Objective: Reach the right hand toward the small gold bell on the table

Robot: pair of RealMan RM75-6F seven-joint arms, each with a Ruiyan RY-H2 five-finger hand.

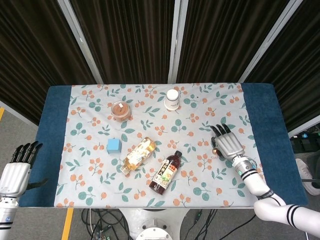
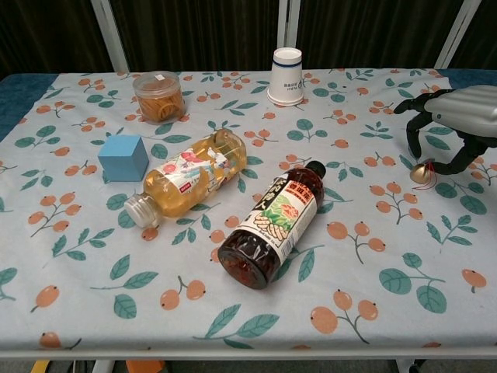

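The small gold bell (image 2: 422, 173) stands on the floral tablecloth (image 2: 93, 256) near the right side. In the head view only its edge (image 1: 215, 150) peeks out beside my right hand. That right hand (image 2: 450, 116) (image 1: 228, 143) arches over the bell, dark fingers (image 2: 412, 132) curled down on its far side and the thumb low to its right. The fingers stay apart and I see no grip on the bell. My left hand (image 1: 19, 166) hangs off the table's left edge, fingers straight and holding nothing.
Lying mid-table are a yellow drink bottle (image 2: 190, 175) and a dark sauce bottle (image 2: 272, 225). A blue cube (image 2: 123, 157) sits to the left, with a round snack jar (image 2: 158, 95) and a white cup (image 2: 286, 75) at the back.
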